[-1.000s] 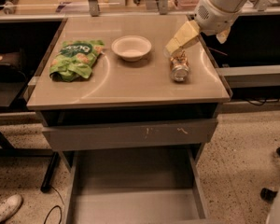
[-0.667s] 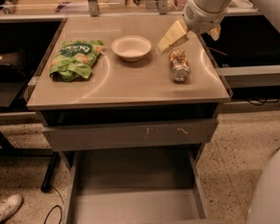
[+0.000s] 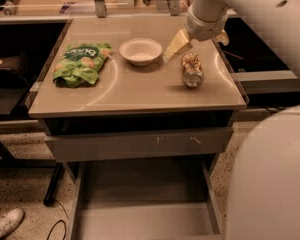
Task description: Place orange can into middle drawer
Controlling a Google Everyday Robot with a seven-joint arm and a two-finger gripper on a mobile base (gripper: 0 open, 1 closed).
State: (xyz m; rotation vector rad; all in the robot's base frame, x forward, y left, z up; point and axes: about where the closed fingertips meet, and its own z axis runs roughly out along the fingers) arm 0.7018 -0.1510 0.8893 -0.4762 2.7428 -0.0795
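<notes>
The orange can (image 3: 192, 69) lies on its side toward the 3 o'clock edge of the tabletop (image 3: 140, 93). Its long axis runs about 12 to 6 o'clock, with one silver end facing 6, well above the open middle drawer (image 3: 140, 219). The gripper (image 3: 177, 45) hovers just at the can's 11 o'clock, between it and the white bowl (image 3: 140, 50), holding nothing, and it is spread fully open. To grasp well, it should probably shift toward 5 o'clock, centre over the can's middle and close across the 9-to-3 width, so the can neither rolls off nor bumps the bowl.
</notes>
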